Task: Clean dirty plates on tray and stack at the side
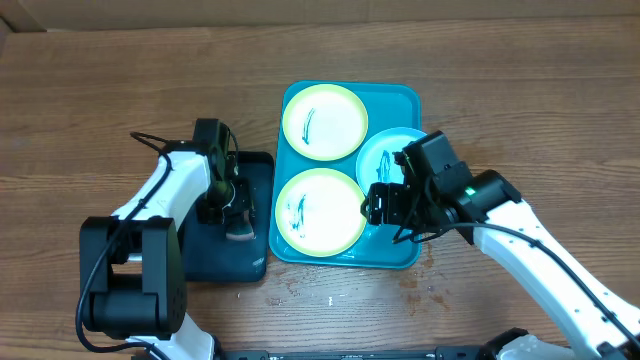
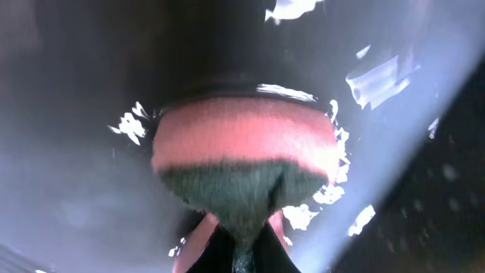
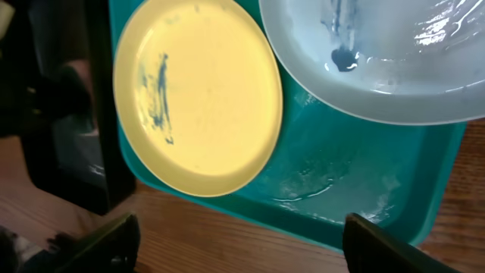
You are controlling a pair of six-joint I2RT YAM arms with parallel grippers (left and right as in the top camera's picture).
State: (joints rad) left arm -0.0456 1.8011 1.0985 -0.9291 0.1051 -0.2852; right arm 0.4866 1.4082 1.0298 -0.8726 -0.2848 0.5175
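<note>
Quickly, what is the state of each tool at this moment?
Left tool: appears closed on the sponge.
Right tool: open, holding nothing.

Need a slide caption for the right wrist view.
Open right hand over tray edge; smeared yellow-green plate beside smeared blue plate.

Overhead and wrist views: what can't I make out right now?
- Light blue-rimmed round plastic plate: in the overhead view, the right arm covers part of it; in the right wrist view, the top edge crops it.
- Left hand: shut; the left wrist view is blurred, filled by the pink-and-green sponge.
</note>
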